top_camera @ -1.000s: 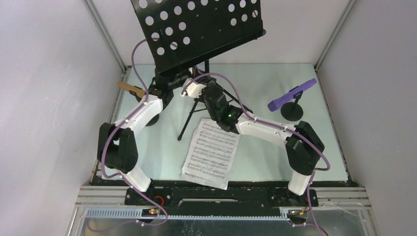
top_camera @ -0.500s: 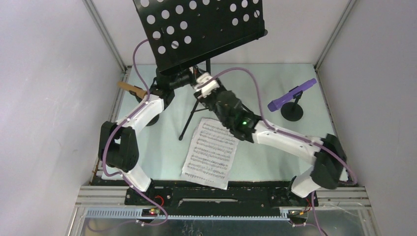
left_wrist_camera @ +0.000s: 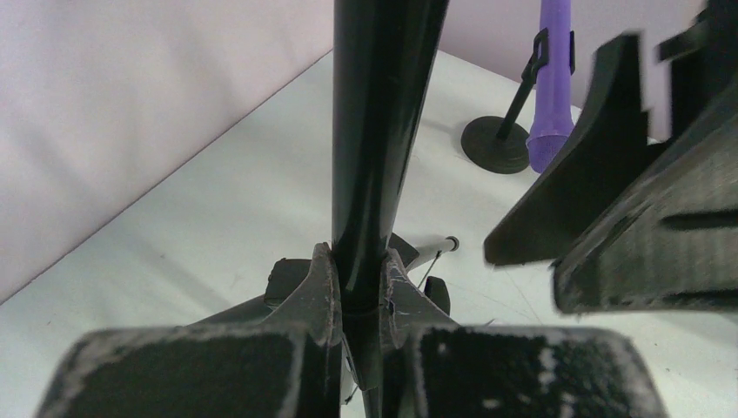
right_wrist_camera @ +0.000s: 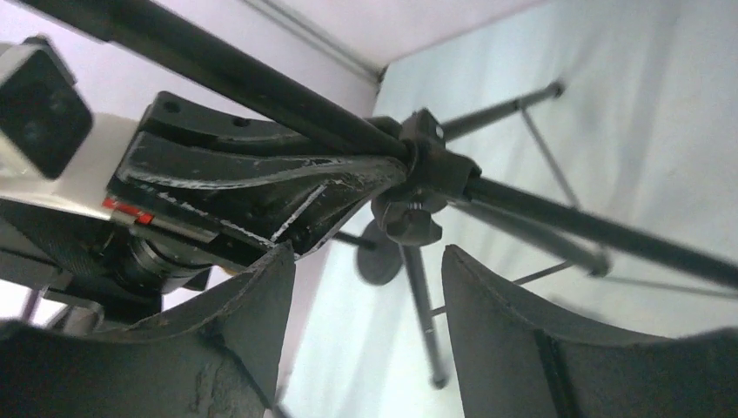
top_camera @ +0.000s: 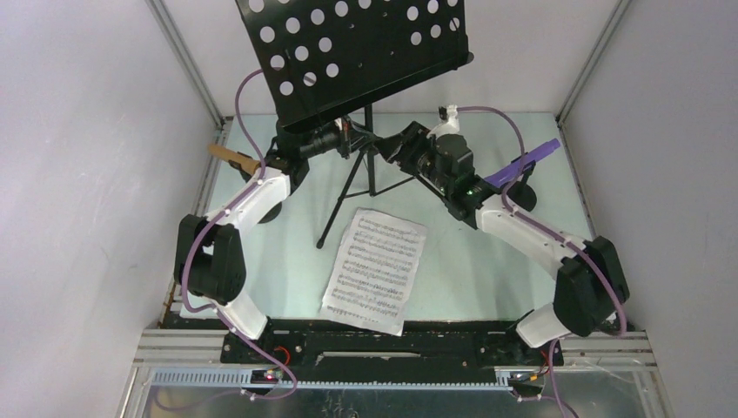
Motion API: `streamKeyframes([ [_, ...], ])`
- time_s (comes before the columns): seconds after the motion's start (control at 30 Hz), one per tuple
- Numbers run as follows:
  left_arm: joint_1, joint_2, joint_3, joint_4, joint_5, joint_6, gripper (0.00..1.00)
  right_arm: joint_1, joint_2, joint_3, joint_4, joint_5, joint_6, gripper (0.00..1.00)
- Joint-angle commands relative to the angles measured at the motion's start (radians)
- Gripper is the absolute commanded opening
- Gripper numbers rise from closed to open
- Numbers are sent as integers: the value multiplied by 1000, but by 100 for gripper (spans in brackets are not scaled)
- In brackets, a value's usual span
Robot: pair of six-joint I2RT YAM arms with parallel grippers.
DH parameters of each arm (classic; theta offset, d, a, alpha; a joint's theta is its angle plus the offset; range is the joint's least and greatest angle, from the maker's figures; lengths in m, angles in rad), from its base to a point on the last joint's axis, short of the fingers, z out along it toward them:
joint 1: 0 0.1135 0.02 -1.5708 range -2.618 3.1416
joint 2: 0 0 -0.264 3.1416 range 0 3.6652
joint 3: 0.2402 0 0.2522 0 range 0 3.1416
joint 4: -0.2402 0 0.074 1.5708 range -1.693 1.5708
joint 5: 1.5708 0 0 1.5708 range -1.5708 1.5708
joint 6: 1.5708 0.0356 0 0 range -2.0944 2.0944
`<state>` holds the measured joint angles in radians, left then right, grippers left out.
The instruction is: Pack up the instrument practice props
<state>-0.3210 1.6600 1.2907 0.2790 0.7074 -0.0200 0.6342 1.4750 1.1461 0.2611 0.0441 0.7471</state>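
One black perforated music rack (top_camera: 357,52) stands on its tripod at twelve o'clock on the table (top_camera: 487,261). Our left gripper (left_wrist_camera: 357,287) pinches its pole (left_wrist_camera: 379,131), and our right gripper (right_wrist_camera: 365,270) hangs spread just short of the clamp knob (right_wrist_camera: 407,222). We judge we are collapsing the stand, so next we close on that knob. The sheet music (top_camera: 374,270) lies at six o'clock, and the purple microphone (top_camera: 518,167) sits at two.

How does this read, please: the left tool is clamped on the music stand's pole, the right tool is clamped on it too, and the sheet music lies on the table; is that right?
Not quite: the right tool is open, gripping nothing, as the right wrist view shows. The left tool is clamped on the music stand's pole, and the sheet music lies on the table.
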Motion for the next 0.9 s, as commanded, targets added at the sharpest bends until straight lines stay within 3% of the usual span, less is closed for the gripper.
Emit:
streamKeyframes([
  [0.0,11,19,45,-34,-39,-19,5,-33,45,0,86,-199,373,70],
  [0.23,12,21,47,-36,-38,-21,5,-60,106,1,108,-239,522,70],
  [0.87,11,21,48,-35,-31,-21,5,-97,201,0,171,-225,519,59],
])
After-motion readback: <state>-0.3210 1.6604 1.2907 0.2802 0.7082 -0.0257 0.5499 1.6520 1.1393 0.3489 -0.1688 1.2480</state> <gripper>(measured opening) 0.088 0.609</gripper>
